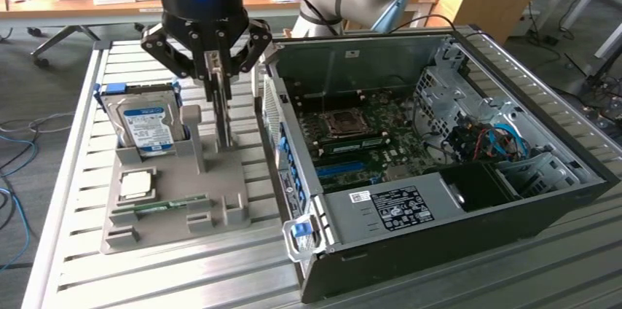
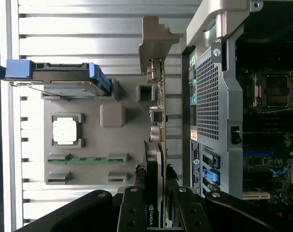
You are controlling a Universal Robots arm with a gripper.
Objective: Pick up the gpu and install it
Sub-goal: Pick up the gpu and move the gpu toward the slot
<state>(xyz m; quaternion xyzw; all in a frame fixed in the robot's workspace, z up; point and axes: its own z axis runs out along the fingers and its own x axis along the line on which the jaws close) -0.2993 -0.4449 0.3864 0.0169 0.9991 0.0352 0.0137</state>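
Observation:
The gpu (image 1: pixel 224 108) is a thin card hanging on edge from my gripper (image 1: pixel 215 76), upright over the grey parts holder (image 1: pixel 175 230). In the wrist view the gpu (image 2: pixel 159 121) runs edge-on away from my gripper (image 2: pixel 157 169), its silver bracket (image 2: pixel 155 36) at the far end. The dark fingers (image 2: pixel 134 203) press on both faces of the card, so the gripper is shut on it. The card's lower edge is close to the holder; whether they touch I cannot tell. The open computer case (image 1: pixel 438 203) lies at the exterior view's right, with its motherboard (image 1: pixel 369 141) exposed.
On the holder (image 2: pixel 93 141) stand a hard drive with a blue-white label (image 1: pixel 146 123) (image 2: pixel 64 81), a silver CPU (image 1: pixel 136 184) (image 2: pixel 65 131) and a green RAM stick (image 1: pixel 160 205) (image 2: pixel 83 159). The case's perforated rear wall (image 2: pixel 214 96) lies close beside the card. Everything rests on a slatted metal table (image 1: pixel 194 280).

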